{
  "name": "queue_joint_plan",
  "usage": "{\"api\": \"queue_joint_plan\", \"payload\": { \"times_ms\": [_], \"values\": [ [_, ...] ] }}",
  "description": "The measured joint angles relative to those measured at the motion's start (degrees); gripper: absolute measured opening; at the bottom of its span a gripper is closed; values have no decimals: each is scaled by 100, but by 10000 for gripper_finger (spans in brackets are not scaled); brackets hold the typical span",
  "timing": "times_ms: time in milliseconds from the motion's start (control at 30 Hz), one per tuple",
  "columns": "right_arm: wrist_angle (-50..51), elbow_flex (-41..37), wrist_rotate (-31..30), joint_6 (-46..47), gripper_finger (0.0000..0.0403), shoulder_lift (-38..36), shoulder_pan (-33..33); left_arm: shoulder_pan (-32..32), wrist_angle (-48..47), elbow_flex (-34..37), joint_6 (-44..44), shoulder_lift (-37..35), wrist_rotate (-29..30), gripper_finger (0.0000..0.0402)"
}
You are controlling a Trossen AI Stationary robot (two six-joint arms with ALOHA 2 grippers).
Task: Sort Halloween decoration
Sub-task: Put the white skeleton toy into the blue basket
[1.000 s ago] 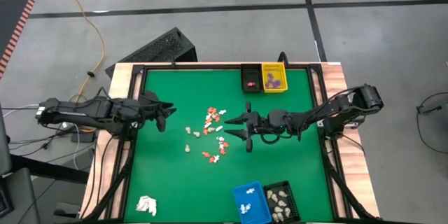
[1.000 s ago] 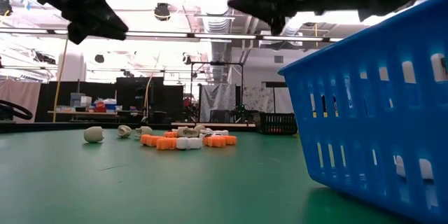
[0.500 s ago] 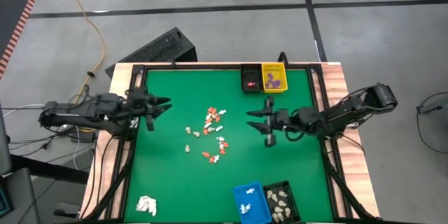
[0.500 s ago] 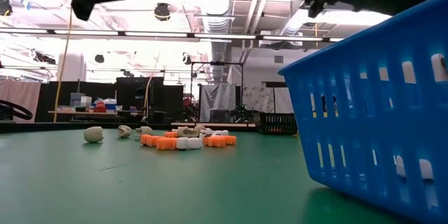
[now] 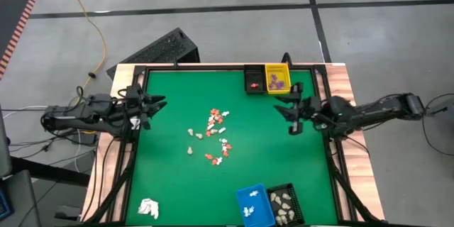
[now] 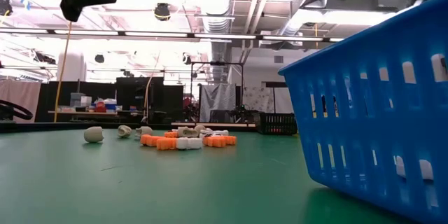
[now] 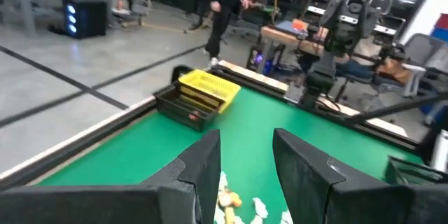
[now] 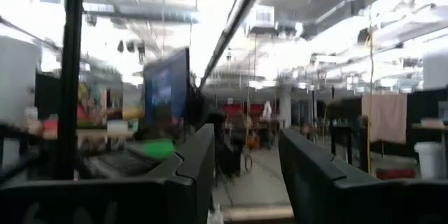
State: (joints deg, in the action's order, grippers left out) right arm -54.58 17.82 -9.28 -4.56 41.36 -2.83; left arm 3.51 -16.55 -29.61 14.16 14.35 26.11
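Risk: pieces [image 5: 215, 136] sit packed mid-table, so jaws closing on one can nudge neighbours or grab two. Left gripper [image 5: 145, 106] hangs at left edge, right gripper [image 5: 294, 115] near right edge, both parted and empty. Mixed colours invite wrong-bin drops.

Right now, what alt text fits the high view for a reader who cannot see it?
Small orange and white Halloween decoration pieces lie scattered mid-table on the green table. The left end effector and right end effector hover open at opposite edges, holding nothing.
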Motion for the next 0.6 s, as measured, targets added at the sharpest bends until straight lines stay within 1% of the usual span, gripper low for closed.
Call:
{"api": "queue_joint_plan", "payload": {
  "times_ms": [133, 300, 433, 600],
  "values": [
    [792, 0, 1, 2, 154, -853, -26, 0, 6, 0, -105, -125, 42, 121],
    [1755, 8, -3, 72, 154, -1555, -138, 0, 17, 2, -80, -343, -153, 121],
    [2368, 9, 0, 210, 154, -1714, -272, 0, -8, 2, -102, -548, -342, 121],
    [2723, 4, -11, 213, 154, -1694, -434, 0, -231, 2, -168, -797, -503, 121]
  ]
}}
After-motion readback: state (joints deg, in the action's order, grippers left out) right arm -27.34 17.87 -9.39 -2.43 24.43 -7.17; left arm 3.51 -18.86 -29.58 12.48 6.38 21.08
